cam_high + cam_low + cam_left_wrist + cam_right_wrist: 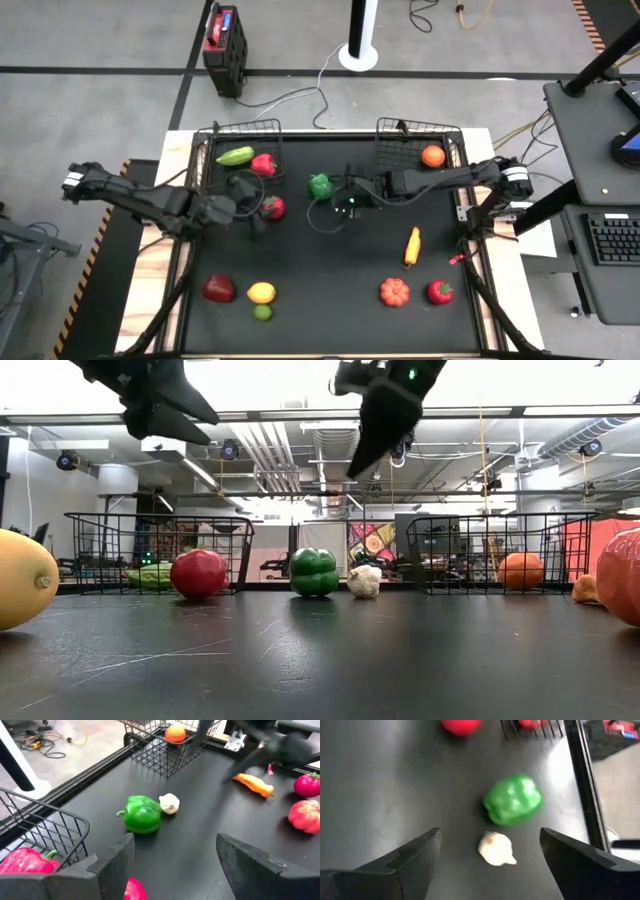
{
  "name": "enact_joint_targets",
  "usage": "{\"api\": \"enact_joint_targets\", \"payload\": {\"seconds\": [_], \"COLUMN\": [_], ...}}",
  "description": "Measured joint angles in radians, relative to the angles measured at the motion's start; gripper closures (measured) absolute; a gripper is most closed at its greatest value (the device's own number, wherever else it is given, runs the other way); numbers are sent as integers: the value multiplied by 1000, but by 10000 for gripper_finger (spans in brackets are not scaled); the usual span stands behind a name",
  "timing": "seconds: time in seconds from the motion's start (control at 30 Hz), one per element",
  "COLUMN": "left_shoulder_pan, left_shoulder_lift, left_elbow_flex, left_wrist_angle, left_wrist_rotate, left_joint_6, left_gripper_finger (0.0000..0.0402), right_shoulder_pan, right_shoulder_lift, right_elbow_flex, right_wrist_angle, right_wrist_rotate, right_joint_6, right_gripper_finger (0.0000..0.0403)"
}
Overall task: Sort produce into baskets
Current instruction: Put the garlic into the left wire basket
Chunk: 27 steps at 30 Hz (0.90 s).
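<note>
We can read no writing or brand on anything here. On the black desk (pixel 330 300) sit two dark wire baskets at the far edge: the left basket (pixel 240 128) holds a long green vegetable (pixel 235 156) and a red pepper (pixel 264 164), and the right basket (pixel 418 127) holds an orange fruit (pixel 432 155). Between them lie a glossy green pepper (pixel 320 185) and, just beside it, a small white garlic bulb (pixel 496 848). A red fruit (pixel 273 207) lies near the left basket. Along the near side we see a dark red apple (pixel 218 289), a yellow lemon (pixel 261 292), a small green lime (pixel 262 313), a long yellow-orange pepper (pixel 412 245), a ribbed orange-red tomato (pixel 394 292) and a round red vegetable (pixel 440 291). The left gripper (pixel 245 200) hangs above the desk by the red fruit, its fingers apart and empty. The right gripper (pixel 487 852) hangs over the garlic, fingers wide apart on either side of it, holding nothing.
</note>
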Motion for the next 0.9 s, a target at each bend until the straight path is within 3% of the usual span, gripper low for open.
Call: {"api": "enact_joint_targets", "payload": {"seconds": [0.33,0.9], "left_shoulder_pan": [-48,-47], "left_shoulder_lift": [-1,2], "left_elbow_flex": [22,20], "left_wrist_angle": [-3,-1], "left_wrist_rotate": [-54,-56], "left_joint_6": [2,6], "left_gripper_finger": [138,138], "right_shoulder_pan": [-115,-169], "right_shoulder_lift": [123,240], "right_elbow_flex": [-2,-2], "right_wrist_angle": [-65,-7], "right_wrist_rotate": [-12,-34], "right_joint_6": [0,60], "right_gripper_finger": [72,78]}}
